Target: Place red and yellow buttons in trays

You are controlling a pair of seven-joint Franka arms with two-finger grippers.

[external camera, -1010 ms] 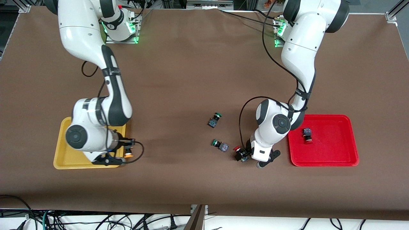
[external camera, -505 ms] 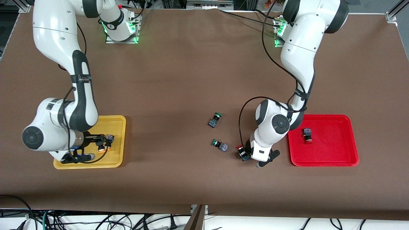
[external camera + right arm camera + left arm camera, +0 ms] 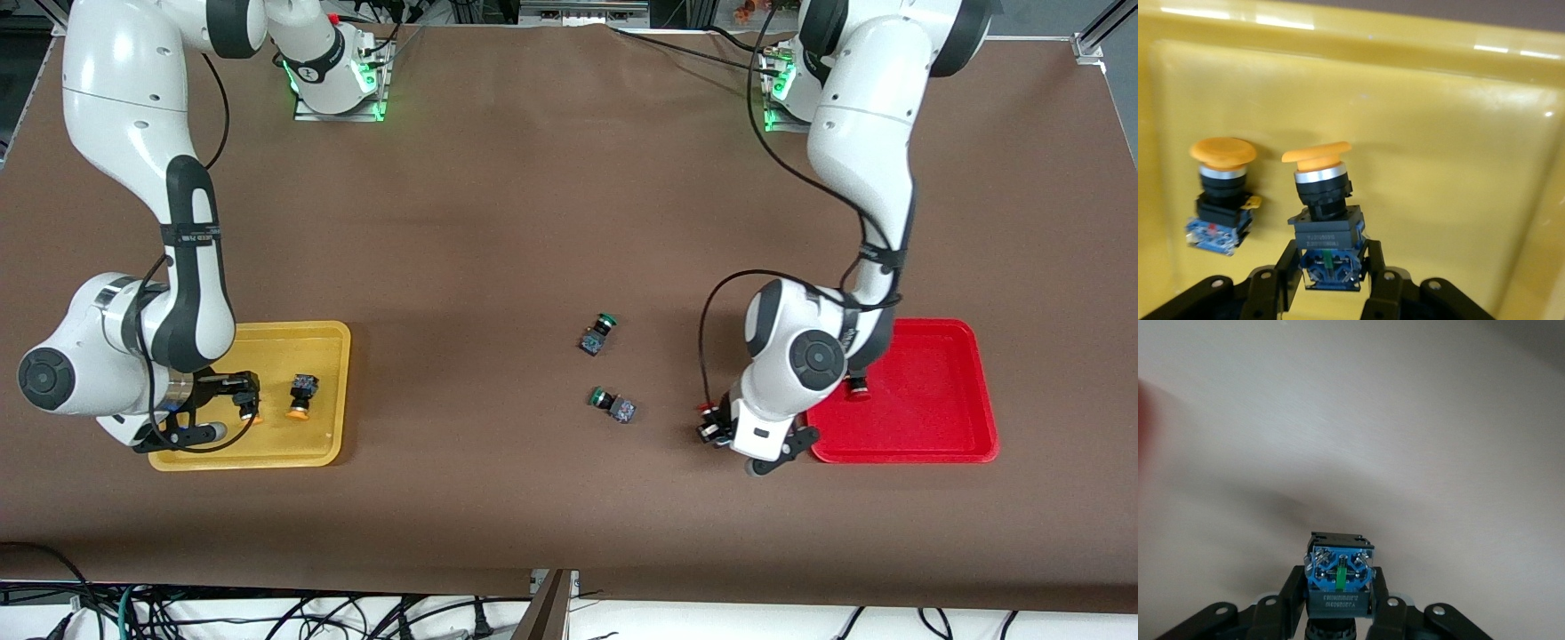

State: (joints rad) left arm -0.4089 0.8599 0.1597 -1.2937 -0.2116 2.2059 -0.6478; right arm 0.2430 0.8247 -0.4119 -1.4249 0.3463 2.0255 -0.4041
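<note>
While my right claw (image 3: 238, 397) pinches 1 yellow button (image 3: 1321, 200) over the yellow tray (image 3: 329, 444), my left claw (image 3: 717, 425) grips 1 red button (image 3: 1338, 570).
1 more yellow button (image 3: 300, 396) lies in that tray; 2 green buttons (image 3: 597, 333) sit mid-table; my left claw hangs beside the red tray (image 3: 942, 444), which holds another red button (image 3: 857, 385).

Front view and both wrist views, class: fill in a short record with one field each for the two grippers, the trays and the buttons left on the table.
right gripper: over yellow tray, shut on yellow button
left gripper: over the table beside red tray, shut on red button
second yellow button: lying in yellow tray
green buttons: on table, outside trays
</note>
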